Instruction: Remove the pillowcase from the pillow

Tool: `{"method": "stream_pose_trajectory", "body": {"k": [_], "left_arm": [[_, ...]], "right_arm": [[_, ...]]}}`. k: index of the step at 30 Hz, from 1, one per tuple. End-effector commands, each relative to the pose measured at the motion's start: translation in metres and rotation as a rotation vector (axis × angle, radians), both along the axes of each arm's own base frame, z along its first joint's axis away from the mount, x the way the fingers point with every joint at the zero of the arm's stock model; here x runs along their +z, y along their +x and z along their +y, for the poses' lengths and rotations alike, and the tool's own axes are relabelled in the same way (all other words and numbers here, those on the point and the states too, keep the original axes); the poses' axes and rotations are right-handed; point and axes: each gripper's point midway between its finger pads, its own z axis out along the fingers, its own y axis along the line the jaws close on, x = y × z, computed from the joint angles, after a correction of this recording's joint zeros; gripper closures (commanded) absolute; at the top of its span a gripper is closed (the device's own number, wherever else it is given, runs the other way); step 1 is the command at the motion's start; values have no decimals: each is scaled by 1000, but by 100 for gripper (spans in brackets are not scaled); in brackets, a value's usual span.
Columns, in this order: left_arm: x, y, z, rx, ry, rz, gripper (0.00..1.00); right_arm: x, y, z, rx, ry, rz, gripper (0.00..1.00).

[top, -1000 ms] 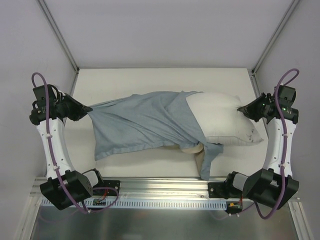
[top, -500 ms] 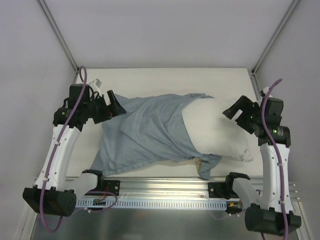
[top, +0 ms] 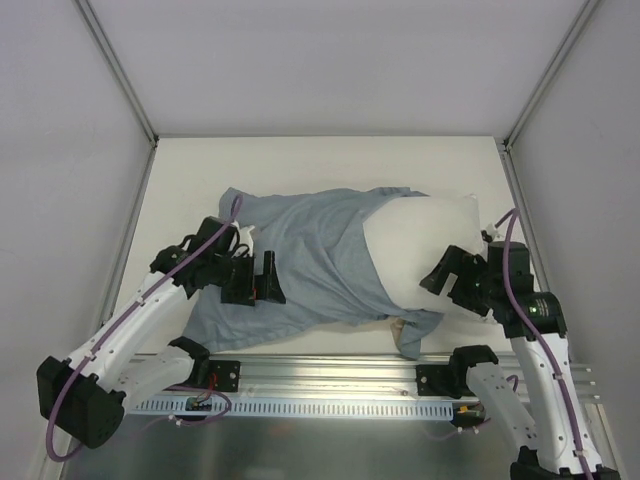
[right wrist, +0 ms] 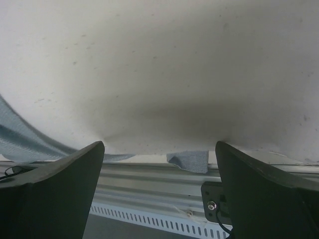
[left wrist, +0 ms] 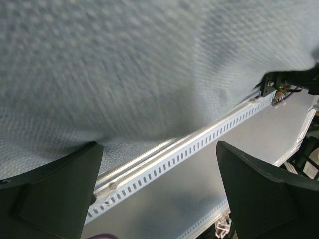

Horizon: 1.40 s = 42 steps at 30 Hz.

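My left fingers (top: 254,287) stand wide apart, empty, over the blue-grey pillowcase (top: 310,250); my right fingers (top: 452,283) gape likewise above the half-covered white pillow (top: 425,235).

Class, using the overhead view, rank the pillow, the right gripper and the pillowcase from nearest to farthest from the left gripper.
1. The pillowcase: spread right beneath the left gripper, on the left side.
2. The pillow: its bare white part, right of centre.
3. The right gripper: over the pillow's right end.

White table (top: 300,165); pillow (top: 425,235) half inside blue-grey pillowcase (top: 310,250) on it
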Motion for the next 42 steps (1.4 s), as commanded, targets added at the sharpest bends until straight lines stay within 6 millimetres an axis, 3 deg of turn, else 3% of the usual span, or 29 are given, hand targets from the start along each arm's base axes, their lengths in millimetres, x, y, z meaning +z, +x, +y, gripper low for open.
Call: {"method": "stream_pose_trajectory", "body": {"k": [1, 6, 7, 8, 9, 10, 11, 13, 17, 20, 21, 22, 23, 25, 26, 28, 29, 31, 32, 33, 34, 35, 36, 37, 38, 39, 41, 42], "left_arm": [[-23, -14, -4, 32, 5, 91, 1], [-40, -15, 16, 166, 68, 60, 1], [-37, -16, 18, 191, 55, 44, 1], [-38, -17, 17, 197, 50, 49, 1], [-41, -20, 18, 212, 48, 71, 1], [-44, -22, 18, 219, 49, 89, 1], [-46, -24, 17, 222, 47, 107, 1], [-54, -31, 17, 239, 52, 144, 1], [-65, -36, 22, 302, 67, 170, 10], [-71, -31, 27, 356, 93, 167, 45], [-69, -27, 28, 352, 107, 152, 81], [-69, -23, 32, 364, 133, 133, 97], [-66, -19, 33, 367, 146, 119, 100], [-44, -2, 34, 379, 154, 47, 100], [-22, 9, 33, 389, 140, -11, 100], [3, 23, 43, 424, 170, -102, 100], [33, 31, 47, 448, 163, -165, 100], [64, 37, 50, 436, 163, -223, 100], [99, 40, 53, 437, 145, -284, 100], [118, 41, 55, 436, 134, -323, 100], [135, 42, 58, 441, 127, -360, 100], [175, 44, 66, 472, 102, -461, 100], [188, 40, 74, 480, 114, -489, 100], [223, 36, 82, 503, 81, -573, 100], [230, 33, 94, 533, 120, -591, 100], [242, 29, 101, 550, 122, -619, 100], [270, 20, 116, 592, 109, -688, 100], [274, 16, 126, 623, 135, -701, 100]], "right_arm": [[-25, 5, 4, -27, 6, 40, 2], [-60, 33, 11, -65, 29, 98, 2], [-59, 44, 12, -76, 34, 75, 9], [-61, 50, 15, -73, 45, 76, 23], [-60, 62, 17, -88, 59, 67, 66], [-59, 68, 19, -92, 69, 61, 89], [-58, 72, 21, -95, 81, 58, 99], [-52, 83, 26, -92, 105, 43, 99], [-47, 88, 26, -95, 106, 30, 99], [-48, 88, 26, -99, 104, 30, 99], [-47, 89, 26, -99, 105, 25, 99], [-46, 91, 25, -97, 98, 22, 99], [-41, 95, 25, -94, 94, 8, 99], [-32, 98, 23, -96, 77, -4, 99], [-16, 106, 21, -88, 65, -44, 99], [1, 110, 15, -95, 31, -76, 99], [13, 112, 11, -87, 7, -108, 100], [48, 118, -1, -115, -31, -183, 99], [61, 116, -15, -144, -57, -203, 99], [91, 119, -23, -168, -52, -273, 99], [107, 119, -35, -199, -40, -305, 99], [118, 115, -41, -215, -35, -320, 99], [150, 111, -44, -213, -32, -392, 99], [163, 107, -50, -235, -41, -416, 99], [171, 99, -52, -235, -56, -420, 99], [193, 93, -55, -247, -67, -472, 99], [204, 80, -56, -251, -78, -492, 99], [212, 72, -57, -258, -87, -515, 99]]}}
